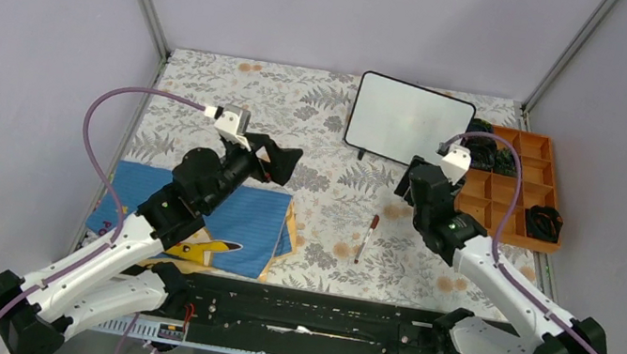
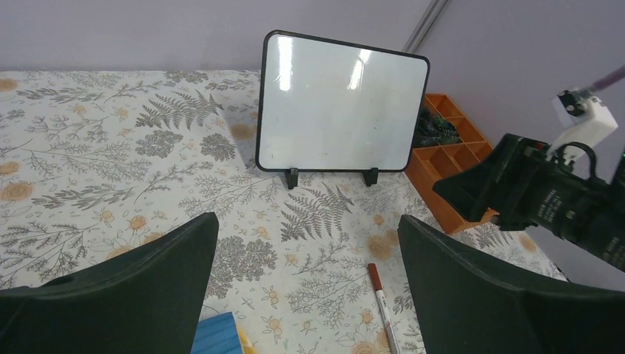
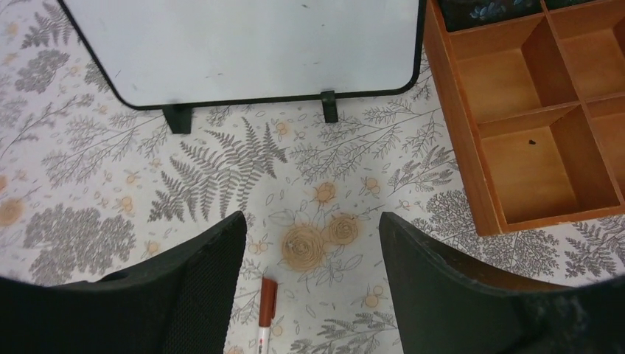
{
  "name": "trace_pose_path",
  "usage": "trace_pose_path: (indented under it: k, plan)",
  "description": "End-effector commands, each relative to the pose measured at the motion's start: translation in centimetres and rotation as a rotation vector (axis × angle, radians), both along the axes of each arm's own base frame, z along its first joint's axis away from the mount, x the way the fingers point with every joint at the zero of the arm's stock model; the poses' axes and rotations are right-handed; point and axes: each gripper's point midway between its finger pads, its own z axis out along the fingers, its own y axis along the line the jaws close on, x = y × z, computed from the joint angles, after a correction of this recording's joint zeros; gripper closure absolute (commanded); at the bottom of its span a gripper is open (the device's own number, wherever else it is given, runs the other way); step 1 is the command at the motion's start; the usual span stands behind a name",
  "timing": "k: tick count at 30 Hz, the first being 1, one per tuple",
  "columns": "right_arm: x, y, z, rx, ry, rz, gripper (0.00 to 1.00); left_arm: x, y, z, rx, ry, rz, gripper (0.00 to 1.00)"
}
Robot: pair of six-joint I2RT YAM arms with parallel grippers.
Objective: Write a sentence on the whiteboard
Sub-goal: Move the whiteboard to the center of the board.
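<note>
The whiteboard [image 1: 409, 121] stands upright on its small black feet at the back of the table. It also shows in the left wrist view [image 2: 343, 103] and the right wrist view [image 3: 243, 44]. Its white face is blank apart from faint specks, and the sentence is not in view. A white marker with a reddish-brown cap [image 1: 366, 238] lies flat on the floral cloth in front of the board. My left gripper [image 2: 307, 219] hovers open to the marker's left. My right gripper [image 3: 311, 217] is open above the cloth, with the marker's cap [image 3: 267, 295] near its left finger. Neither holds anything.
An orange compartment tray [image 1: 517, 186] with dark items in some cells sits right of the board, close to my right arm. A blue cloth with a yellow figure [image 1: 236, 222] lies under my left arm. Grey walls close in the table on three sides.
</note>
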Motion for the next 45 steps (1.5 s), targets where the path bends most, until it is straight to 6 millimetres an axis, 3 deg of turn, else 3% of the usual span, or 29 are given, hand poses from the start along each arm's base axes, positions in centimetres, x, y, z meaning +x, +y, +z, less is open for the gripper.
trace_pose_path:
  k: [1, 10, 16, 30, 45]
  plan:
    - [2.7, -0.2, 1.0, 0.075, -0.070, -0.087, 0.29, -0.6, -0.4, 2.3, -0.027, -0.081, -0.035, 0.01]
    - [7.7, -2.2, -5.1, 0.017, 0.016, -0.218, 0.41, -1.3, -0.7, 2.7, -0.039, -0.092, -0.058, 0.01]
    - [9.9, -2.5, -7.7, -0.013, 0.066, -0.227, 0.42, -1.6, -1.0, 3.1, -0.046, -0.101, -0.072, 0.01]
    - [12.2, -2.9, -10.6, -0.049, 0.118, -0.155, 0.45, -1.9, -1.5, 2.9, -0.045, -0.105, -0.101, 0.01]
    - [13.7, -3.6, -12.3, -0.072, 0.137, -0.165, 0.60, -1.6, -1.8, 2.2, -0.026, -0.093, -0.101, 0.01]
